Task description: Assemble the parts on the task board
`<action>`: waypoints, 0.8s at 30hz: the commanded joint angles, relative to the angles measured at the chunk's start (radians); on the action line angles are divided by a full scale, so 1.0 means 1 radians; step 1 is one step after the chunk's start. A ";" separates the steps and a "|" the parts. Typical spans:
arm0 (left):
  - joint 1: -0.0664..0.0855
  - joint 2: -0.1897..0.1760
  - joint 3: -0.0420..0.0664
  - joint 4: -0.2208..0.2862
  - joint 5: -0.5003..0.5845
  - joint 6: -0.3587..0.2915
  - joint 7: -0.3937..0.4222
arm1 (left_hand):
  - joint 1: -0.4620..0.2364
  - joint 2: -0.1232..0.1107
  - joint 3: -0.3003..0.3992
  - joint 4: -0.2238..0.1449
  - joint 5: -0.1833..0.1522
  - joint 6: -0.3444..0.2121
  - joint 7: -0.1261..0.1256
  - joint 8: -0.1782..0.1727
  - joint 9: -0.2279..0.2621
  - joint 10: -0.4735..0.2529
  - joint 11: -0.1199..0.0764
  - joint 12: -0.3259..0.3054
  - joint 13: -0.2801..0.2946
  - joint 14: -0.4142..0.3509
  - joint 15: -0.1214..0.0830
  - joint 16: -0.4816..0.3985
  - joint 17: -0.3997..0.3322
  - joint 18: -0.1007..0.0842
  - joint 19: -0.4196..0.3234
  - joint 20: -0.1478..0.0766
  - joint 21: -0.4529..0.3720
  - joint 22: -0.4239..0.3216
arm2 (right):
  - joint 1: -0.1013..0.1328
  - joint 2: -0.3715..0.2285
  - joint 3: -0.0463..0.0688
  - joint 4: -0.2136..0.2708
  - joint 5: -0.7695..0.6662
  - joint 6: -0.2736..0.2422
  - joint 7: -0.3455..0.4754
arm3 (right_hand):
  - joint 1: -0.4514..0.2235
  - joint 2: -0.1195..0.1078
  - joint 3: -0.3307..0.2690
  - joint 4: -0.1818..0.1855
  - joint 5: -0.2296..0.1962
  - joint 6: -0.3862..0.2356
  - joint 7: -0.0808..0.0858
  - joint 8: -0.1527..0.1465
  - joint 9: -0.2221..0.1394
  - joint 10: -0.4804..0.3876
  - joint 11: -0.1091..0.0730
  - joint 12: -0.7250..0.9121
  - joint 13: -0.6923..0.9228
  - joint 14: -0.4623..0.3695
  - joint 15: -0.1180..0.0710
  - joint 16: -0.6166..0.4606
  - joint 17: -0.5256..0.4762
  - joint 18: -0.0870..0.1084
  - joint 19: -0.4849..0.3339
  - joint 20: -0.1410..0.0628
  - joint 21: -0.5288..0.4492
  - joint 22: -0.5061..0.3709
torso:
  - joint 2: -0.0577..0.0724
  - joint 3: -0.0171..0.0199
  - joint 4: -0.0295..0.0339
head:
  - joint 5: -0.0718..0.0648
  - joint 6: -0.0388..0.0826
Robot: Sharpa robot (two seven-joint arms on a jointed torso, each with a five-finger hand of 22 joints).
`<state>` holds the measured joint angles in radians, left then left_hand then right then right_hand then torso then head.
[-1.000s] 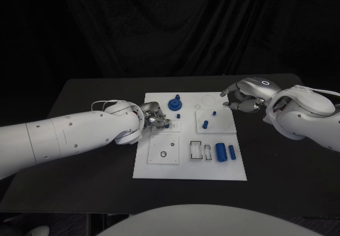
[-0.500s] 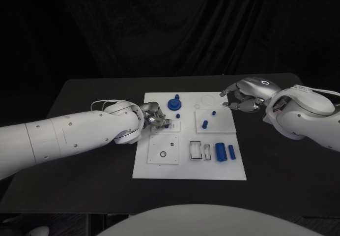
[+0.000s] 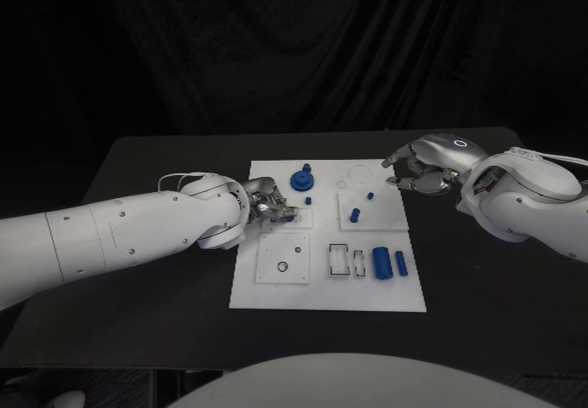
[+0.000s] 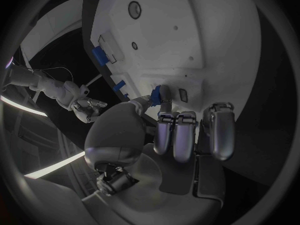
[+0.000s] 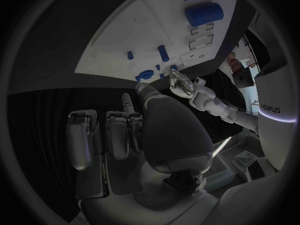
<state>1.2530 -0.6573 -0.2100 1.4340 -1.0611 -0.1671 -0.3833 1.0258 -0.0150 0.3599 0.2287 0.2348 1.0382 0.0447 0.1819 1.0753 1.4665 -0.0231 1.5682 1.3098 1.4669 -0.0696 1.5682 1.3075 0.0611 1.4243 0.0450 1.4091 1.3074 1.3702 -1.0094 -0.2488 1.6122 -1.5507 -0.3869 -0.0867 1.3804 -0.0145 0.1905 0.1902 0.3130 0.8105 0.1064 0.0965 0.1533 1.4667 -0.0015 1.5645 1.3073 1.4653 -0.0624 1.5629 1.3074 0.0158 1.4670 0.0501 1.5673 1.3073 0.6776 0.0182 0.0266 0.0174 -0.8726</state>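
The white task board (image 3: 329,289) lies mid-table. My left hand (image 3: 268,206) rests over its left edge and pinches a small blue part (image 3: 289,218) between thumb and a finger, low over the board; the pinched blue part (image 4: 160,92) is plain in the left wrist view, with the other fingers (image 4: 181,132) curled beside it. My right hand (image 3: 423,170) hovers at the board's far right corner with its fingers (image 5: 119,130) curled in and nothing in them.
On the board stand a round blue part with a peg (image 3: 302,179), small pegs (image 3: 310,201) (image 3: 355,214) (image 3: 370,196), and two blue cylinders (image 3: 382,260) (image 3: 401,263) beside rectangular slots (image 3: 338,257). Black table (image 3: 160,280) surrounds the board.
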 commanded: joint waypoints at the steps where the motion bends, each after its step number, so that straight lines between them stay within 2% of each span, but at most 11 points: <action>1: -0.005 -0.002 -0.002 0.000 0.007 0.019 0.012 | -0.011 0.001 -0.014 0.006 -0.005 0.007 0.002 -0.003 0.000 0.104 0.001 0.003 0.261 0.104 0.002 0.003 0.263 -0.007 0.000 0.000 -0.005 0.130 | -0.003 -0.001 0.001 0.000 -0.002 0.007 -0.013 | 0.010 0.000 0.005 -0.003 0.005 0.006 0.000 -0.004 -0.002 0.094 0.008 -0.003 0.250 0.101 0.006 -0.004 0.246 -0.015 0.101 0.005 -0.001 0.262 | 0.001 -0.0002 0.0006 | 0.001 0.000; 6: -0.005 -0.006 -0.002 0.001 0.007 0.015 0.013 | -0.007 0.005 -0.030 0.012 -0.004 0.019 -0.003 0.008 0.012 0.104 -0.001 0.003 0.261 0.104 0.001 0.003 0.263 -0.007 0.000 0.000 -0.006 0.131 | -0.003 -0.001 0.001 -0.001 -0.002 0.012 -0.013 | 0.010 0.000 0.005 -0.003 0.005 0.006 0.000 -0.004 -0.002 0.094 0.008 -0.003 0.250 0.101 0.006 -0.004 0.246 -0.015 0.101 0.005 -0.001 0.262 | 0.001 -0.0008 0.0012 | 0.003 0.000; 9: -0.005 -0.008 -0.002 0.001 0.007 0.013 0.013 | 0.005 0.010 -0.037 0.010 0.011 0.020 -0.006 0.017 0.026 0.104 -0.003 0.003 0.261 0.104 -0.001 0.003 0.263 -0.007 0.000 -0.001 -0.006 0.132 | -0.003 0.000 0.001 -0.002 -0.002 0.014 -0.013 | 0.010 0.000 0.005 -0.003 0.005 0.006 0.000 -0.004 -0.002 0.094 0.008 -0.003 0.250 0.101 0.006 -0.004 0.246 -0.015 0.101 0.005 -0.001 0.262 | 0.001 -0.0007 0.0019 | 0.003 0.000; 24: -0.005 -0.018 -0.002 0.001 0.007 -0.002 0.023 | 0.020 0.015 -0.041 0.006 0.026 0.016 -0.008 0.023 0.040 0.104 -0.005 0.003 0.261 0.104 -0.003 0.003 0.263 -0.006 0.000 -0.003 -0.008 0.133 | -0.005 0.000 0.001 -0.003 -0.002 0.023 -0.017 | 0.009 -0.001 0.007 -0.005 0.007 0.008 0.001 -0.004 -0.003 0.094 0.008 -0.003 0.249 0.101 0.006 -0.004 0.246 -0.014 0.101 0.005 -0.001 0.262 | 0.000 -0.0002 0.0014 | 0.005 0.000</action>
<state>1.2513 -0.6740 -0.2107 1.4348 -1.0601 -0.1682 -0.3725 1.0345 0.0014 0.3244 0.2344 0.2557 1.0544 0.0392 0.2013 1.1139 1.4664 -0.0231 1.5682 1.3098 1.4669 -0.0696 1.5682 1.3074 0.0611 1.4243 0.0450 1.4051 1.3074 1.3687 -1.0084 -0.2488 1.6089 -1.5505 -0.3740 -0.0871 1.3804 -0.0145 0.1946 0.1860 0.3170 0.8105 0.1065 0.0966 0.1513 1.4667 -0.0015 1.5646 1.3073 1.4653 -0.0624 1.5630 1.3074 0.0158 1.4670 0.0501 1.5673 1.3073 0.6783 0.0174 0.0288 0.0204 -0.8726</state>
